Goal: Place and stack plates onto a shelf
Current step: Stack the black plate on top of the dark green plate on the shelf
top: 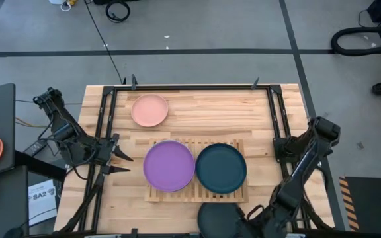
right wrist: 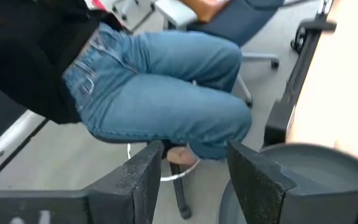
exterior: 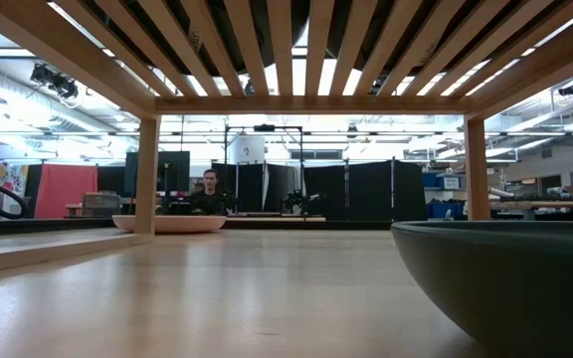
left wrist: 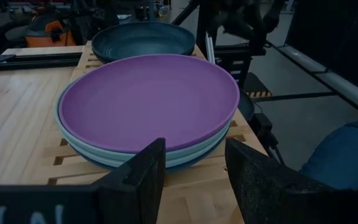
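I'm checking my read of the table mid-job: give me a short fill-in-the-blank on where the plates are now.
1. The plate on top of the stack on the shelf is coloured ____.
2. Beside that stack on the shelf sits the ____ plate.
3. The salmon pink plate lies on the ____, off the shelf.
4. The right gripper is at the black plate, its fingers ____.

Missing words: purple; dark teal; tabletop; open

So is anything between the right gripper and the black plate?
Nothing visible. The right gripper hangs open just beside the black plate at the table's near edge; only a seated person's jeans show beyond.
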